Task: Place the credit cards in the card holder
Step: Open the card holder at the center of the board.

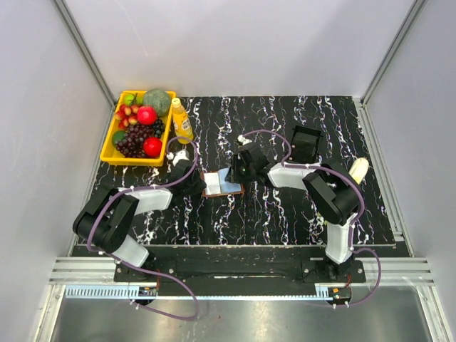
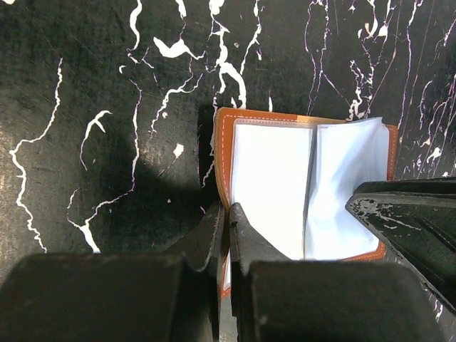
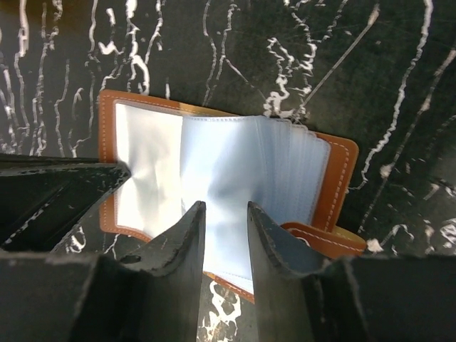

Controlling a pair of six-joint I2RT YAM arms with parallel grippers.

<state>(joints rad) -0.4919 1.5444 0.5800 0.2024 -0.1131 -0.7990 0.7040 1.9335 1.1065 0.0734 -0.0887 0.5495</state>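
Brown leather with pale stitching: your card holder point(image 1: 222, 183) lies spread open on the black marbled table point(image 1: 285, 210) between the two arms, its clear sleeves fanned up. Your left gripper point(image 2: 228, 228) is clamped tight on the cover's edge on its own side. Your right gripper point(image 3: 224, 235) stands with jaws partly apart over the sleeves, and you cannot tell whether they touch the plastic.

Even overhead light brightens the top view; glare streaks the bottom metal sill point(image 1: 235, 317). In the left wrist view, soft shadow crosses the bench point(image 2: 121, 178) and the left gripper point(image 2: 228, 217) blurs.
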